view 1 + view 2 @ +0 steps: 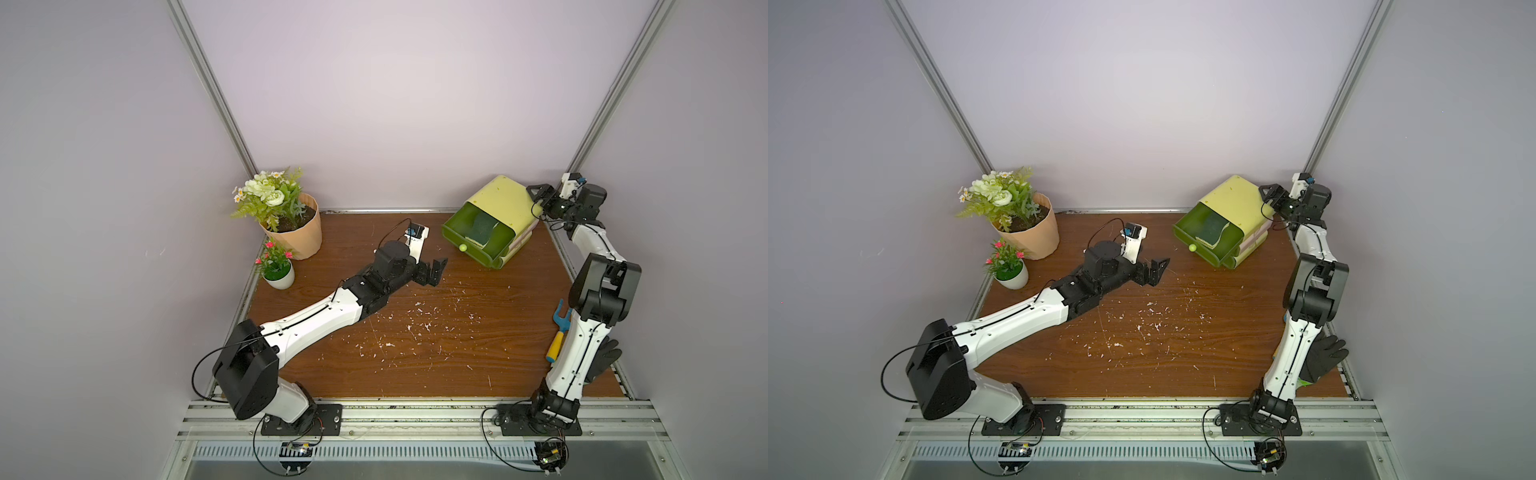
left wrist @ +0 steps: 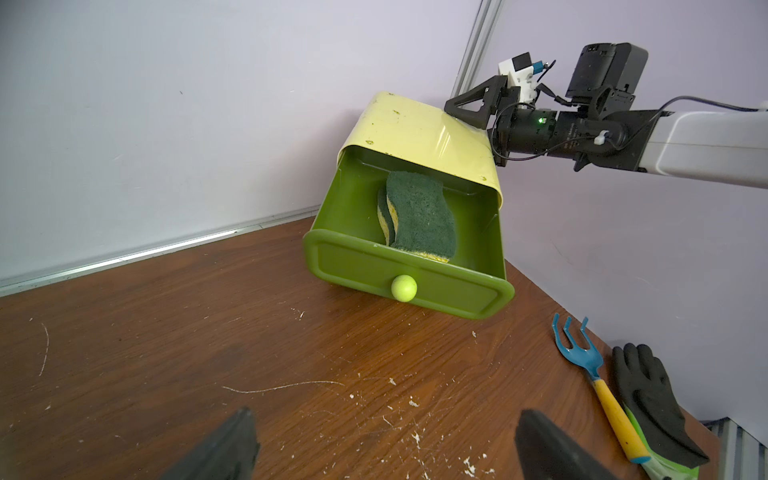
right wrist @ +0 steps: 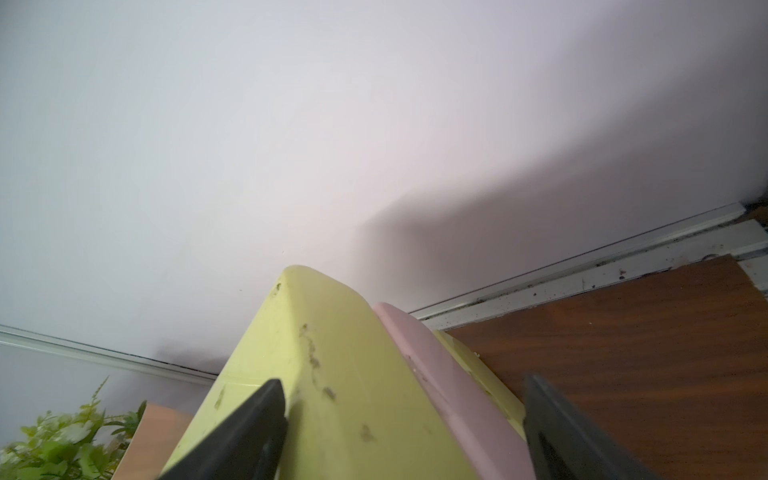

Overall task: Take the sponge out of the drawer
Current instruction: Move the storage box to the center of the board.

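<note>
Two arms seem to split the work. The right gripper (image 3: 404, 380) sits at the rear top corner of the yellow cabinet (image 2: 415, 129), one jaw over the top face and one down the side. It is most likely there to keep the light box from skidding when something reaches into it, but I cannot tell whether those jaws pinch the shell or only bracket it. The cabinet looks canted in the left wrist view (the wide lens may exaggerate this). Its top green drawer (image 2: 478, 291) is pulled well out, with the knob (image 2: 404, 287) facing the left arm. The sponge (image 2: 419, 216) lies inside, dark scouring face up, its near end by the front wall and its far end back at the cabinet's mouth. The left gripper (image 2: 386, 413) hovers well above the table (image 1: 415, 353), spread wide and empty, aimed at the drawer yet well short of it. My reading is that the reach for the sponge is the step in hand.
</note>
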`<state>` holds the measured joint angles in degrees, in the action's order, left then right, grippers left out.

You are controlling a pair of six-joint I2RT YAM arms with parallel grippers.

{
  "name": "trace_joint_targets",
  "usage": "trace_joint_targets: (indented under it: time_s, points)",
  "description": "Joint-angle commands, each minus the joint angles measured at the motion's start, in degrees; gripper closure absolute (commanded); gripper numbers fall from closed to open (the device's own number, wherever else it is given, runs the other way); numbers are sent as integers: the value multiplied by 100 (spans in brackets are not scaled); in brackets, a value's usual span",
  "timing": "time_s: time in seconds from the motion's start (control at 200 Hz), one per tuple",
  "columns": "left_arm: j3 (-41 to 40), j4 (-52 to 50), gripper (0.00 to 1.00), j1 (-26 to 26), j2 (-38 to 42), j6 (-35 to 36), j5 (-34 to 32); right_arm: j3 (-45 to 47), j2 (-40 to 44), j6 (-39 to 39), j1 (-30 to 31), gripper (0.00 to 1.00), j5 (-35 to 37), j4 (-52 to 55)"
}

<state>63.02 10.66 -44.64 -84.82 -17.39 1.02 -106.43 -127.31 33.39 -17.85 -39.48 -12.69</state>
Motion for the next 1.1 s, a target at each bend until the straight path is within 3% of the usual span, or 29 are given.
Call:
trace_joint_targets:
  time_s: [0.0,0.535,1.096]
  points:
    - [-97,206,0,23,99,3,-27,393,365,158,91,10,-446,-90]
    - [-86,332,1,17,132,-117,4,754,656,270,522,13,-1088,213]
    - [658,-519,0,17,61,286,-337,449,549,-100,1218,13,-1420,698]
